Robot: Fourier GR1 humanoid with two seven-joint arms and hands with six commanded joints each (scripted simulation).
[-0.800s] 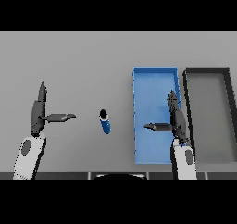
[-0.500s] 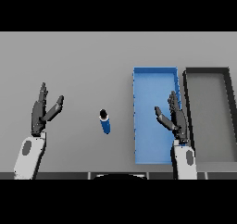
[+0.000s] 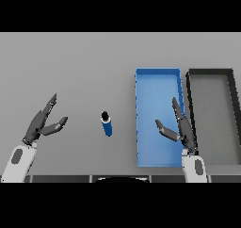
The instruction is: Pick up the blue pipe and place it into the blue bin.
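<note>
One blue pipe (image 3: pixel 107 124) stands alone on the grey desk (image 3: pixel 84 67), left of the single blue bin (image 3: pixel 157 78), untouched. The left hand (image 3: pixel 41 123) hovers well left of it, fingers straight and spread. The right hand (image 3: pixel 181 128) is over the blue bin, fingers likewise apart, holding nothing. One dark bin (image 3: pixel 210 73) sits beside the blue one.

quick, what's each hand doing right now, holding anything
Left hand: open, empty, left of the blue pipe.
Right hand: open, empty, over the blue bin.
</note>
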